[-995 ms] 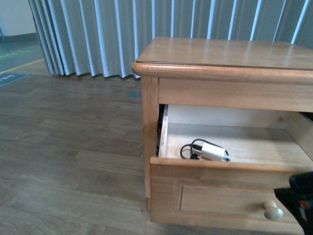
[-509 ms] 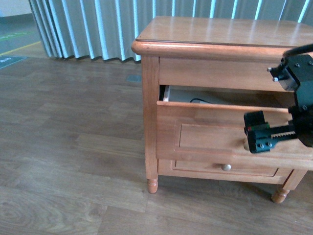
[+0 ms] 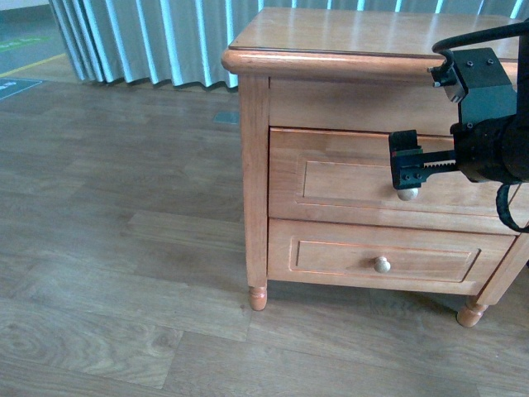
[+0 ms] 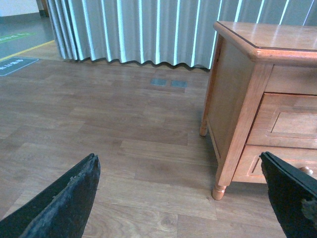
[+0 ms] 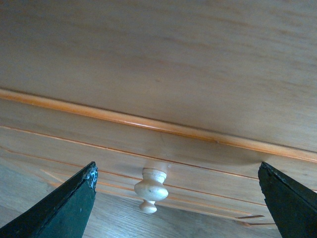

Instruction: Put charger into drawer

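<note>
The upper drawer (image 3: 347,178) of the honey-brown cabinet (image 3: 331,58) is shut flush with the cabinet front. The charger is hidden from every view. My right gripper (image 3: 407,169) is open and empty, right against the drawer front at its round pale knob (image 3: 407,194). In the right wrist view the knob (image 5: 151,187) sits between the spread fingers, nearer one side, with the drawer front (image 5: 158,74) filling the view. My left gripper (image 4: 181,198) is open and empty over the floor, left of the cabinet (image 4: 237,99). It is out of the front view.
The lower drawer (image 3: 380,256) with its small knob (image 3: 382,265) is shut beneath the upper one. Grey pleated curtains (image 3: 140,41) hang behind the cabinet. Wood-plank floor (image 3: 124,248) stretches to the left. The cabinet stands on turned feet (image 3: 259,298).
The upper drawer, open a second ago with the charger lying inside, has slid shut. My right gripper moved in with the drawer front towards the cabinet.
</note>
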Controlling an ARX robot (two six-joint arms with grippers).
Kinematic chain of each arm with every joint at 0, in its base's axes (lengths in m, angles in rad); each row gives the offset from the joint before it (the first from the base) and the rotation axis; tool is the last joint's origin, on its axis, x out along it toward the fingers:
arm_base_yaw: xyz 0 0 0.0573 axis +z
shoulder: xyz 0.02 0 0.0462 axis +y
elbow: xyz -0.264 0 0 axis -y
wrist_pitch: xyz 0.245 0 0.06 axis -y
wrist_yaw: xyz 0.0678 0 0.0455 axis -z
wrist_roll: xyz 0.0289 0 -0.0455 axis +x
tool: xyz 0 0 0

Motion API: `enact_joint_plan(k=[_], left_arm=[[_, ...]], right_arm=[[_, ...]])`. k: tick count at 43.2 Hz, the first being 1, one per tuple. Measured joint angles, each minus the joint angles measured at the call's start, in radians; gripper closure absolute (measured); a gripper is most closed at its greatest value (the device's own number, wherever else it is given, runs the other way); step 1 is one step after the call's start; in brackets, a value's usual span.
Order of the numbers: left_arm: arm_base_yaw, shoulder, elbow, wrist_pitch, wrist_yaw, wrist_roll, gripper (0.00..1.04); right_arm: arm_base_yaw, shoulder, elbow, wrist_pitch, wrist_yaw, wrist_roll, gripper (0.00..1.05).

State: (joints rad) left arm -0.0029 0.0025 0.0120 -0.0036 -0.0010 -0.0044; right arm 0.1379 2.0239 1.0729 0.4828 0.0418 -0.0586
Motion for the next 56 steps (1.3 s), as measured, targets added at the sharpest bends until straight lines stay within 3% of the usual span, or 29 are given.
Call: enact_joint_plan(k=[9, 17, 28, 33, 40, 46, 51, 56], left_arm=[[0.000, 0.000, 0.000, 0.000, 0.000, 0.000, 0.06], [0.000, 0.000, 0.000, 0.000, 0.000, 0.000, 0.06], [0.000, 0.000, 0.000, 0.000, 0.000, 0.000, 0.06], [0.000, 0.000, 0.000, 0.000, 0.000, 0.000, 0.06], [0.000, 0.000, 0.000, 0.000, 0.000, 0.000, 0.06], [0.000, 0.000, 0.000, 0.000, 0.000, 0.000, 0.06], [0.000, 0.000, 0.000, 0.000, 0.000, 0.000, 0.06], [0.000, -0.001, 0.000, 0.000, 0.000, 0.000, 0.06]], right_arm=[[0.001, 0.019, 0.026, 0.034, -0.014, 0.097, 0.08], [0.000, -0.044, -0.016, 0.044, -0.042, 0.098, 0.08], [-0.036, -0.502, -0.317, -0.033, -0.097, 0.077, 0.08], [-0.080, -0.726, -0.447, -0.137, -0.105, 0.101, 0.08], [-0.132, -0.983, -0.511, -0.282, -0.071, 0.136, 0.08], [-0.139, -1.058, -0.515, -0.285, -0.069, 0.145, 0.09], [-0.138, -1.057, -0.631, -0.027, -0.046, 0.097, 0.25], [-0.138, -1.115, -0.740, 0.084, -0.040, 0.074, 0.46]])
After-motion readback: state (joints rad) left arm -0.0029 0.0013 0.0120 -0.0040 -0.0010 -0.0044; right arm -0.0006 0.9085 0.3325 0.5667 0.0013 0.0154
